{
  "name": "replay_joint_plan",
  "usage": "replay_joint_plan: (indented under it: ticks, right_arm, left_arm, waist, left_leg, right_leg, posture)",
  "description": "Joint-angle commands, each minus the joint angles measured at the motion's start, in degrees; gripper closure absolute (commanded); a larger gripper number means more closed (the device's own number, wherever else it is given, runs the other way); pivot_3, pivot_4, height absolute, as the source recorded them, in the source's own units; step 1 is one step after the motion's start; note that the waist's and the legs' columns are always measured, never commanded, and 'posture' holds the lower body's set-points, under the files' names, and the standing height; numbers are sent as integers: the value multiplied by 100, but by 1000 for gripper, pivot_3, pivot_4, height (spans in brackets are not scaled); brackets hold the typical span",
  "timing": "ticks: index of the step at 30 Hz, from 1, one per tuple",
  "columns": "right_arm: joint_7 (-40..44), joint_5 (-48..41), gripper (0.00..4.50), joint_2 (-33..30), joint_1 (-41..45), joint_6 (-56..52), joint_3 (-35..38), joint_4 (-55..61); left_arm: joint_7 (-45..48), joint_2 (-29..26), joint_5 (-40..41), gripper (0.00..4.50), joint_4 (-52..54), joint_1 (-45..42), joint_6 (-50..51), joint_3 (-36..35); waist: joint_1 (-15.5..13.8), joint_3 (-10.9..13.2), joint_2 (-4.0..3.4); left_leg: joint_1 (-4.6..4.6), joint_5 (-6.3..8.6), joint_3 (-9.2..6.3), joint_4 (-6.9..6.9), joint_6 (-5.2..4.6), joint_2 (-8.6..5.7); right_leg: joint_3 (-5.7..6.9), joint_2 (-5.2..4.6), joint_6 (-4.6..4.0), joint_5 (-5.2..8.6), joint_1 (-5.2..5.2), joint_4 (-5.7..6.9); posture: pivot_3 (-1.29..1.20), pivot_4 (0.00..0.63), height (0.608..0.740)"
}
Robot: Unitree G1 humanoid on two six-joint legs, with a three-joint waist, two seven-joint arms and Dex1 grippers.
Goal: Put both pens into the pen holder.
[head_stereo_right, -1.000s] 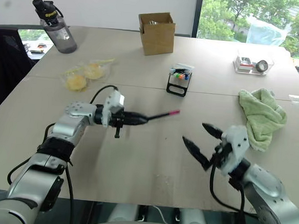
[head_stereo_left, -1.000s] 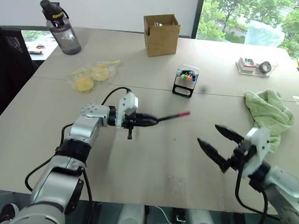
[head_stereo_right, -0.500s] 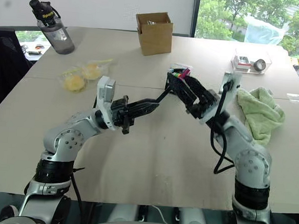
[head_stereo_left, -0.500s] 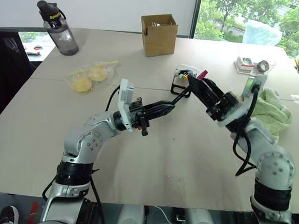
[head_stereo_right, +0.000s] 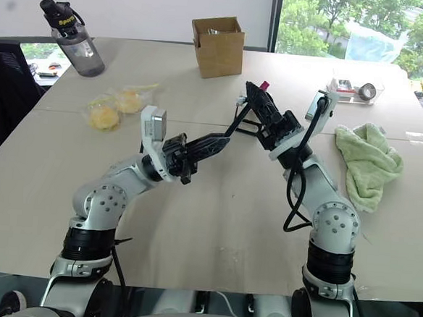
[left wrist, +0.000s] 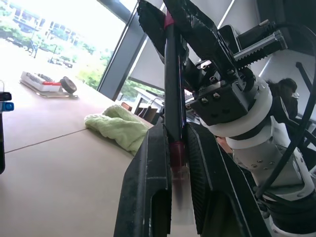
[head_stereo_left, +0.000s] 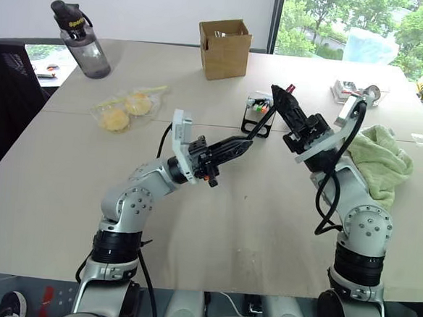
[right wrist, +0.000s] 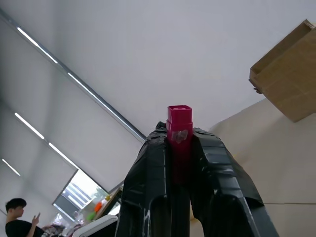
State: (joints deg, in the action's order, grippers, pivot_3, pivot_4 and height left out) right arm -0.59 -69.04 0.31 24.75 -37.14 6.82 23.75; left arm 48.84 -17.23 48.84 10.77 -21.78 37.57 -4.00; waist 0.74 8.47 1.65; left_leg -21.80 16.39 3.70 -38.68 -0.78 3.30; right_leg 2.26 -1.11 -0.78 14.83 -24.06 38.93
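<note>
Pink-capped pen held in the air above mid-table, long axis slanting up and away toward the robot's right, pink cap at the high end, pale end low between the left fingers

Left gripper clenched on the pen's lower end; forearm angled up from a bent elbow over the near table

Right gripper clamped on the cap end, fingers pointing up and toward the left arm, wrist raised. Both grippers grip the one pen

Pen holder sits on the table right behind the pen, partly hidden by it, orange and green caps visible

Green towel lies right of the right arm; cardboard box further back; snack bags and water bottle to the left. Near table bare
</note>
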Motion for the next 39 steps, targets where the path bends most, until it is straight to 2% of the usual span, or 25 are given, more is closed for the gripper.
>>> replay_joint_plan:
  ticks: [1, 2, 3, 5, 6, 7, 10, 12, 15, 18, 23, 28, 34, 39]
  right_arm:
    - [-36, -7, 4471, 36, 129, 174, -33, 251]
    - [-18, 3, 4471, -2, 185, 164, -22, 228]
    - [12, 17, 4471, -49, 247, 155, -9, 197]
    - [297, 247, 4471, -356, 435, 103, -35, 124]
    - [696, 604, 4471, -704, 553, 103, -178, 114]
    - [1103, 976, 4471, -1053, 645, 138, -356, 116]
    - [2370, 2397, 4471, -2048, 1002, 817, -1038, -87]
    - [3073, 3284, 4471, -2406, 1319, 1617, -1378, -404]
    - [3993, 4746, 4471, -2598, 1897, 3521, -1892, -1279]
    - [4514, 5719, 4471, -2453, 2375, 5458, -2196, -2327]
    - [4688, 6686, 4471, -2051, 3080, 8185, -2390, -4515]
    - [4480, 7285, 4471, -1821, 3593, 9843, -2439, -6406]
    - [4090, 7707, 4471, -1622, 4118, 10714, -2352, -8237]
    - [4068, 7549, 4471, -1428, 4341, 10697, -2166, -8990]
  left_arm:
    - [-137, 34, 68, 4011, 286, 49, 5, 14]
    - [-167, 19, 47, 3506, 281, 42, -1, 9]
    - [-201, -5, 24, 3233, 278, 38, -8, -2]
    - [-195, -222, -110, 2403, 321, 63, -6, -11]
    - [-41, -506, -305, 1857, 403, 140, -45, 52]
    - [122, -801, -497, 1548, 486, 230, -92, 121]
    - [432, -1683, -808, 1548, 643, 428, -231, -50]
    - [482, -2142, -949, 1548, 712, 439, -310, -252]
    - [406, -2625, -1245, 1548, 887, 355, -549, -519]
    - [195, -2811, -1179, 1548, 1248, 262, -415, -709]
    - [-246, -2948, -961, 1548, 2107, 626, 82, -963]
    - [-817, -2801, -801, 1548, 2519, 971, 337, -1277]
    - [-1303, -2436, -263, 1548, 2864, 1381, 454, -1680]
    - [-1564, -2324, -19, 1548, 2904, 1340, 433, -1723]
  waist:
    - [-2, 0, 0]
    - [-1, 0, 0]
    - [3, 1, -2]
    - [6, 3, -4]
    - [7, 3, -5]
    - [23, 7, -8]
    - [17, 16, -23]
    - [10, 23, -24]
    - [9, 30, -28]
    - [7, 35, -25]
    - [16, 48, -8]
    - [5, 61, -4]
    - [27, 63, -5]
    - [22, 63, -5]
  left_leg:
    - [0, 0, 0, 0, 0, 0]
    - [0, 3, -1, 0, -4, 0]
    - [0, 4, -1, 0, -7, 0]
    - [1, 4, 0, 0, -8, 0]
    - [1, 4, 0, 1, -8, -1]
    - [1, 5, 0, 1, -8, -2]
    - [6, 6, 7, 21, -10, -7]
    - [2, 6, 7, 26, -10, -6]
    - [0, 6, 6, 30, -11, -4]
    - [-5, 6, 9, 32, -10, -2]
    - [-7, -7, 27, 30, 13, 0]
    - [-1, -10, 34, 29, 17, 1]
    - [4, -11, 38, 29, 18, 2]
    - [4, -11, 38, 28, 19, 2]
  right_leg:
    - [0, 0, 0, 0, 0, 0]
    - [0, 0, 0, 0, 0, 0]
    - [0, 0, 0, 0, 0, 0]
    - [-1, 1, 0, 0, 0, 0]
    - [0, 3, 0, 0, 0, 0]
    - [0, 8, 0, 0, -1, -1]
    - [-9, 15, 0, 1, -10, -6]
    - [-8, 15, -1, 2, -17, -8]
    - [-8, 13, -1, 2, -24, -8]
    - [-8, 11, -1, 2, -28, -11]
    - [-20, -9, 0, 1, -29, -13]
    - [-25, -16, -2, 0, -29, -5]
    - [-28, -19, -3, -1, -28, 0]
    - [-27, -21, -5, -1, -28, 1]
  posture:
    - [0, 150, 736]
    - [0, 150, 736]
    - [0, 150, 736]
    - [0, 150, 736]
    - [0, 150, 736]
    - [0, 150, 736]
    - [0, 150, 736]
    - [0, 150, 736]
    - [0, 150, 736]
    - [0, 150, 736]
    - [0, 150, 736]
    - [0, 150, 736]
    - [0, 150, 736]
    - [0, 150, 736]
